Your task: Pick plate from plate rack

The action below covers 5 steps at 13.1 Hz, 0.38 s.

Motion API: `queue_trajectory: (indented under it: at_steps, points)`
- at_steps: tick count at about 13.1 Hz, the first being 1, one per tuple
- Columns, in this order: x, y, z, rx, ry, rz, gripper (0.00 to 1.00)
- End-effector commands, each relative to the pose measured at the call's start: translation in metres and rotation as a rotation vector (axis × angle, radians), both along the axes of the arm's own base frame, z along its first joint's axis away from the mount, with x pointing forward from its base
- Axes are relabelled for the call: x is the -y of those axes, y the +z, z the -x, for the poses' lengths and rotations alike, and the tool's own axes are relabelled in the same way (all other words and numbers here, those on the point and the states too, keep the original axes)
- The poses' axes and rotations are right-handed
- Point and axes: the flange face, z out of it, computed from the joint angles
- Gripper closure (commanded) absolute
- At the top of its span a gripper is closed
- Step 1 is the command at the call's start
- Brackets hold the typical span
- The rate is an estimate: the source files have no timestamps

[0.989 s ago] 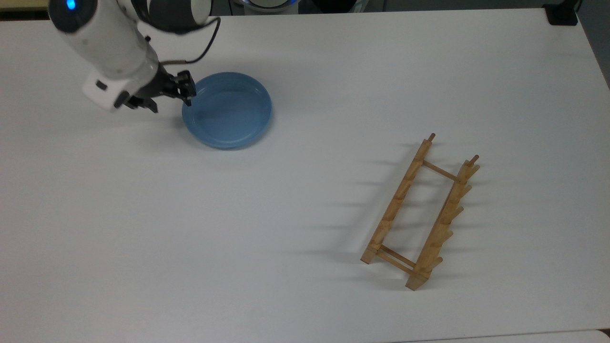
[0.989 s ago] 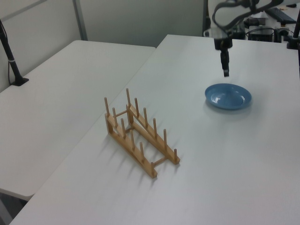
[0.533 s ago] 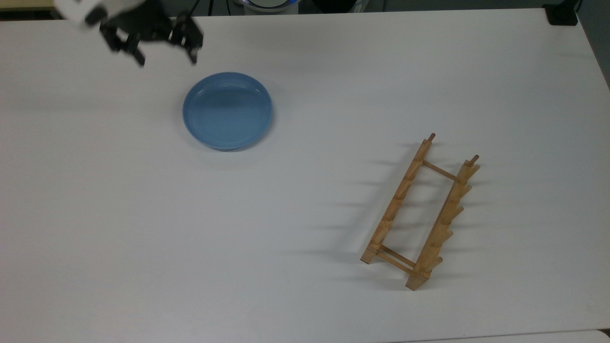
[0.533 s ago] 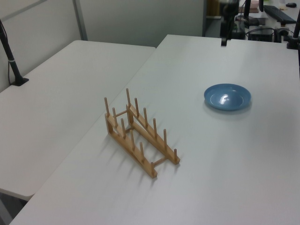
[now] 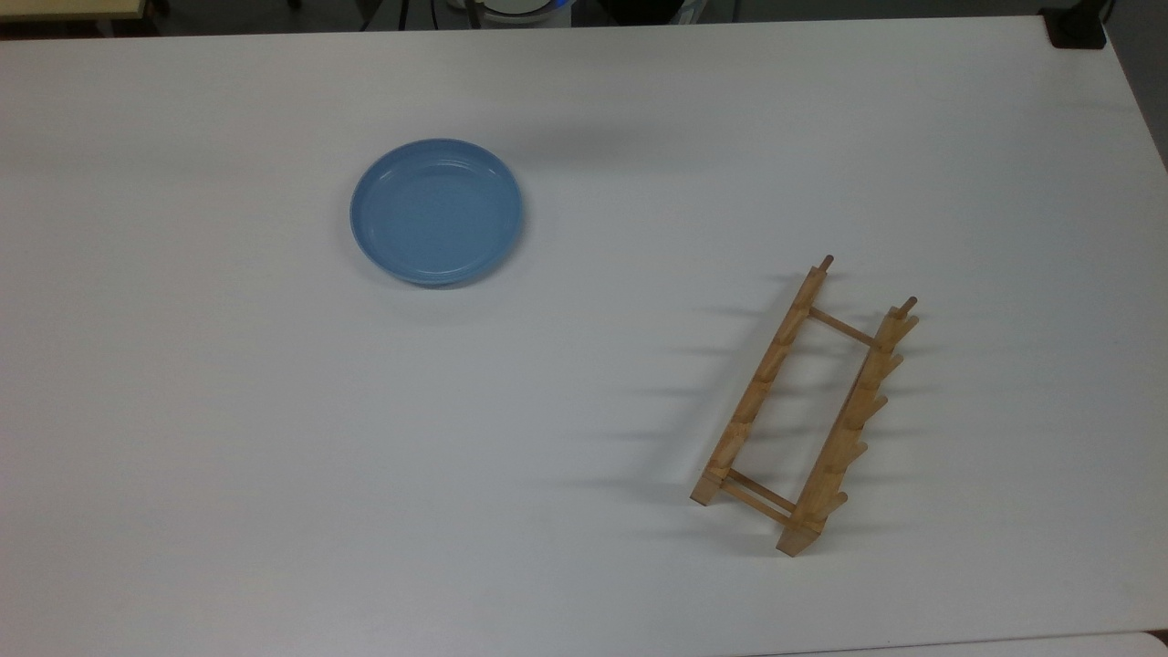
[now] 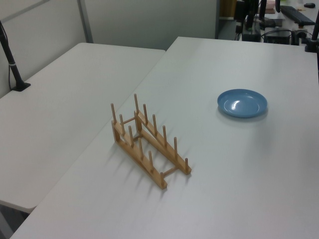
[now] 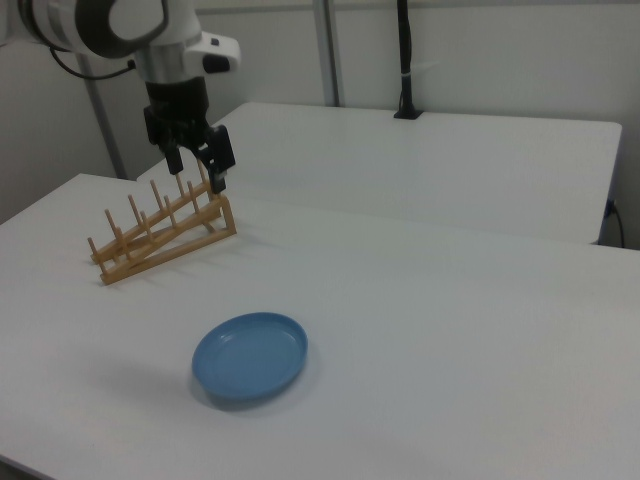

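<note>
Top view: plate (image 5: 437, 211) flat on the white table (image 5: 274, 438), left and far, same spot as before. Well apart from the plate rack (image 5: 806, 411), at the top view's right and near, with no plate in it. Right view: gripper (image 7: 194, 158) up high, fingers (image 7: 219, 160) spread wide, holding nothing. Gone from the plate's rim, where it was a second ago.

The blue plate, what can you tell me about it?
The plate is round, shallow and light blue, with a raised rim and a plain, glossy, unmarked surface. It lies flat and right side up on the white table, empty, well apart from the wooden plate rack. Nothing touches it except the table beneath.
</note>
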Motion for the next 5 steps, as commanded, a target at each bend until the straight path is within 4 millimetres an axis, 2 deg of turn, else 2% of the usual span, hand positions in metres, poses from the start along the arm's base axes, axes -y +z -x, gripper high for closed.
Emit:
queue_trajectory:
  at_steps: [1,5]
  points:
    - [-0.0144,0.0066,-0.009,0.068,0.098,0.105,0.0]
    - [-0.0148,-0.0009,-0.0141,0.07,0.11,0.122,0.0]
